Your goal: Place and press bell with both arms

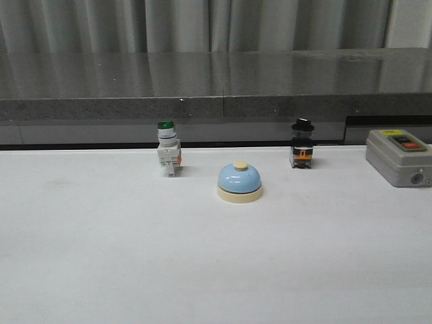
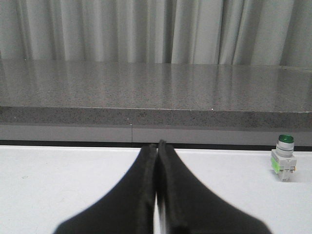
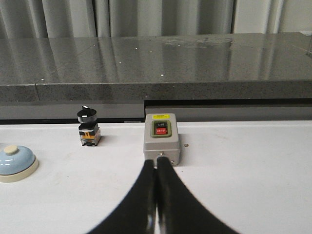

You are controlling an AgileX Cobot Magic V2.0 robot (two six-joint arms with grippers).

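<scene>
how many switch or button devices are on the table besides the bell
3. The green-capped switch stands left of the bell, the black-knobbed switch right of it, and the grey on/off box at the far right edge. None seem hidden.

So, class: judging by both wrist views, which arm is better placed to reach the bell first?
Probably the right. The bell shows in the right wrist view, beside the shut right gripper. The left gripper, also shut, sees only the green-capped switch, not the bell.
</scene>
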